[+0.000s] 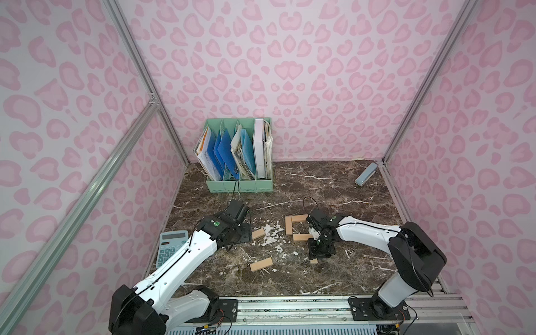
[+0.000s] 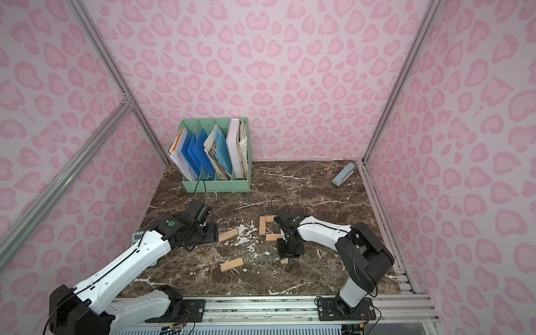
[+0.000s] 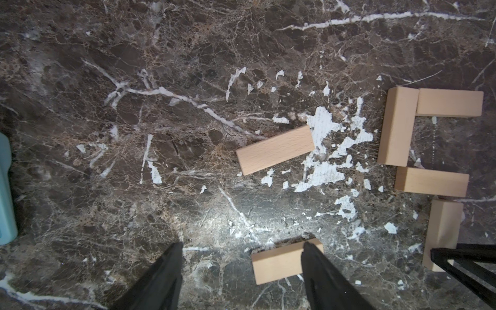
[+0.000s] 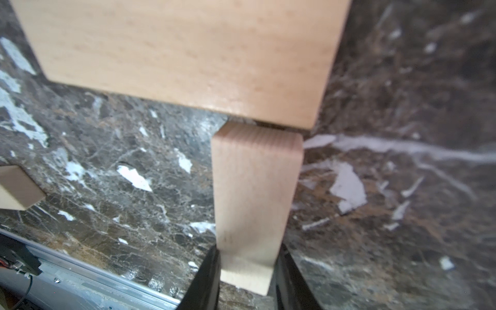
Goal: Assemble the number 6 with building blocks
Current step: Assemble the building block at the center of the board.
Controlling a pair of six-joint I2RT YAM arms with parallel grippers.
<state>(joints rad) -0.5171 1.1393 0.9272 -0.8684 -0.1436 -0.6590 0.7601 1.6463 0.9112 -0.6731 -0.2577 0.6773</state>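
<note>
Finding the number 6 (image 1: 288,226) part-built just right of centre in a top view, lying flat on the dark marble table (image 1: 342,200). Counting three building blocks (image 1: 301,237) laid in it, all showing at the right edge of the left wrist view: an upright plank (image 3: 398,126), a top plank (image 3: 449,103) butting against its upper end and running right, and a middle plank (image 3: 432,182) lying level just below its lower end.

Clamping a fourth plank (image 4: 255,193) by its long sides between the jaws of the right gripper (image 4: 248,249), low in the centre of the right wrist view. Holding that plank's far end just beside the right end of the middle plank's near edge, with only a thin dark gap showing.

Hanging the left gripper (image 3: 243,243) at the bottom centre of the left wrist view, jaws spread wide and gripping nothing. Overlapping a near loose plank (image 3: 279,264) with one black finger (image 3: 316,268) there; not able to tell whether touching. Leaving a tilted loose plank (image 3: 276,150) at the centre of that view, left of the figure and apart from it.

Noting, farther out in a top view, a green file rack (image 1: 239,187) above centre against the back wall, a calculator (image 1: 169,246) at lower left beside the left arm, and a grey-blue case (image 1: 366,174) at upper right near the corner.
</note>
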